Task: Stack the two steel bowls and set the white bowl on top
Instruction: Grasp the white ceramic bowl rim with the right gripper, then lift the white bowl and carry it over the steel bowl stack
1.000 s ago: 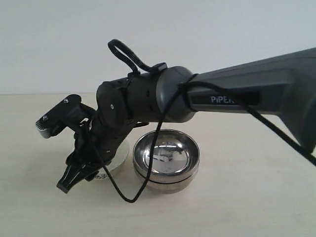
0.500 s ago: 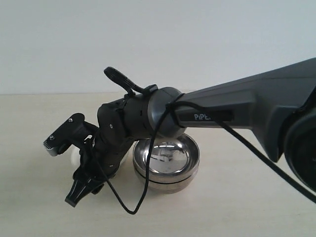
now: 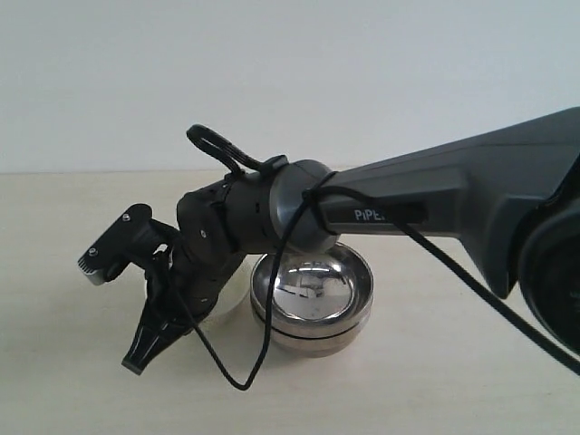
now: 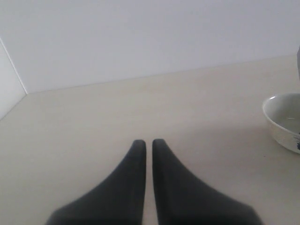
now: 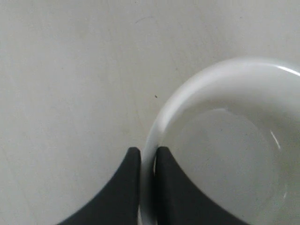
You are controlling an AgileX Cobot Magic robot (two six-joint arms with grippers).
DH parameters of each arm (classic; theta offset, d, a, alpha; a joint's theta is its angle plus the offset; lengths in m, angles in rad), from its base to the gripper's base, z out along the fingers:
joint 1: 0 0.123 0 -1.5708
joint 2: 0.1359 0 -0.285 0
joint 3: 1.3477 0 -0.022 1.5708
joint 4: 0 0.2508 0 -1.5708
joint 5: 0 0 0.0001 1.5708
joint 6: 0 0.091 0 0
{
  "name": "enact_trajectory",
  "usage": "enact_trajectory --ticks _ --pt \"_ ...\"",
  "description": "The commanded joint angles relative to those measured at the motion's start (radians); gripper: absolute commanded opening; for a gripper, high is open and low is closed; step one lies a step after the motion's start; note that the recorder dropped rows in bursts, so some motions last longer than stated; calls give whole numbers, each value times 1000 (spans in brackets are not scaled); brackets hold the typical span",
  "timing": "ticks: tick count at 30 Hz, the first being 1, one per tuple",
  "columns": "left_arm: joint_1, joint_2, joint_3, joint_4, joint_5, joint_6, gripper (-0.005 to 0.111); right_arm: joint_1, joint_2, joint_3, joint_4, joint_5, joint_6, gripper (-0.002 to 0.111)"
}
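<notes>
The two steel bowls sit nested on the table, the upper one [image 3: 313, 285] inside the lower one [image 3: 313, 340]. Just left of them is the white bowl [image 3: 232, 292], mostly hidden by my right arm in the exterior view. My right gripper [image 5: 148, 152] is shut on the white bowl's [image 5: 225, 154] rim, one finger inside and one outside. In the exterior view this gripper [image 3: 140, 358] points down toward the table. My left gripper [image 4: 148, 142] is shut with nothing in it, well up over bare table, and the white bowl [image 4: 283, 119] shows at the frame's edge.
The right arm [image 3: 435, 204] stretches across from the right above the steel bowls, with a black cable [image 3: 227, 372] looping down in front. A pale wall [image 3: 290, 82] bounds the light table [image 3: 435, 390] at the back.
The right gripper's jaws have closed on the white bowl's rim. The wrist dropped slightly and settled. The steel stack has shifted a little to the right.
</notes>
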Motion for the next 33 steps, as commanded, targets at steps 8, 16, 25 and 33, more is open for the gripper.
enact_trajectory --ticks 8,16,25,33 --pt "2 -4 3 -7 -7 -10 4 0 -19 -38 -55 74 -15 0" --pt "2 -4 3 -7 -7 -10 4 0 -69 -122 -60 170 -26 0" --pt "2 -4 3 -7 -7 -10 4 0 -140 -138 -92 207 -21 0" --pt "2 -4 3 -7 -7 -10 4 0 -207 -138 -280 295 124 0"
